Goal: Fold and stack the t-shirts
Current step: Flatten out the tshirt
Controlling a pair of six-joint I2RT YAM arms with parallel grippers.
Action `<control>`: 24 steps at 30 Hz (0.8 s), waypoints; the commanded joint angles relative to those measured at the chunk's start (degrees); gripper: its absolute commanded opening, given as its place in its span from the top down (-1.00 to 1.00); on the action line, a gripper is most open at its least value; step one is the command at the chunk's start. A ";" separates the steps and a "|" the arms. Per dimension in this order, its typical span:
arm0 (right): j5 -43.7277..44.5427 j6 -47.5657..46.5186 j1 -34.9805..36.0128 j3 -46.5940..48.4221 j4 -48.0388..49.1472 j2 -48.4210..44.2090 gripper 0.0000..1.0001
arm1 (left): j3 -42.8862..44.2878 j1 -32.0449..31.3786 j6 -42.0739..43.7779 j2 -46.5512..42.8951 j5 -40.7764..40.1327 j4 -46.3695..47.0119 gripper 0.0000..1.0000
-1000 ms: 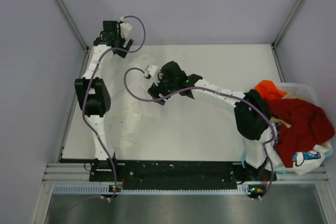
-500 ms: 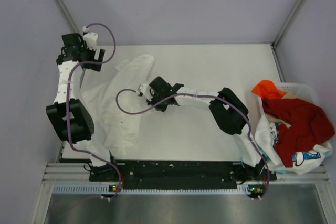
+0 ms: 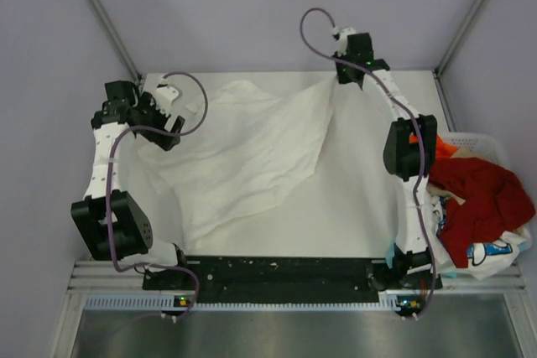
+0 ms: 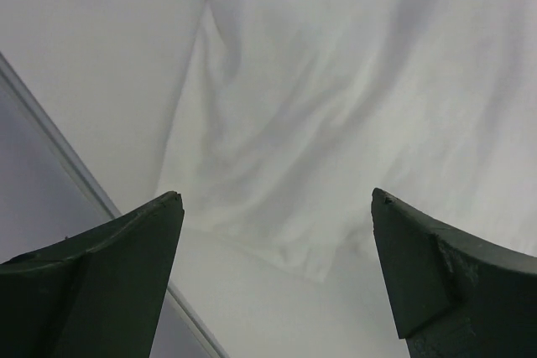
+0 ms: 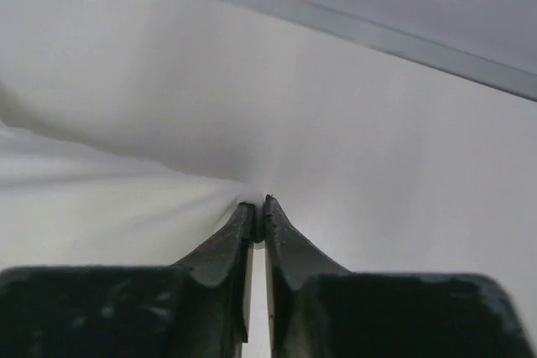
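A plain-looking white t-shirt (image 3: 252,148) lies spread over the table, stretched from the front left up to the far back. My right gripper (image 3: 348,80) is at the back edge, shut on a bunched corner of that cloth (image 5: 101,199), which is pinched between its tips (image 5: 260,203). Over the shirt's left side, my left gripper (image 3: 166,130) hangs open; in its wrist view the gripper (image 4: 277,197) has the shirt's hem (image 4: 336,81) below and nothing between the fingers. No print shows on the cloth.
A white lattice basket (image 3: 495,144) stands at the right edge, holding a red t-shirt (image 3: 478,199), an orange one (image 3: 430,140) and a white one with a blue graphic (image 3: 491,253). A metal frame rail (image 4: 75,182) borders the table's left side.
The right gripper closed on the shirt mid-table and swung to the far back, pulling the cloth out wide. The left arm moved from the back-left corner toward the shirt's left edge.
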 commanded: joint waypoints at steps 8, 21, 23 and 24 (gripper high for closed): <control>9.24 4.77 0.44 -6.24 -1.40 -13.59 -0.31 | -7.04 -0.51 7.08 -3.58 0.22 -2.96 -0.95; -6.20 -14.13 41.91 -47.04 4.15 -36.55 -0.35 | -3.87 -0.16 2.33 2.75 -0.05 -1.55 -0.93; -7.61 -15.37 46.49 -49.07 3.62 -36.56 -0.36 | -4.49 -0.16 1.89 2.67 0.03 -0.76 -0.93; -9.01 -15.46 47.90 -49.51 3.53 -35.77 -0.36 | -4.93 -0.16 1.80 2.49 0.21 -0.41 -0.93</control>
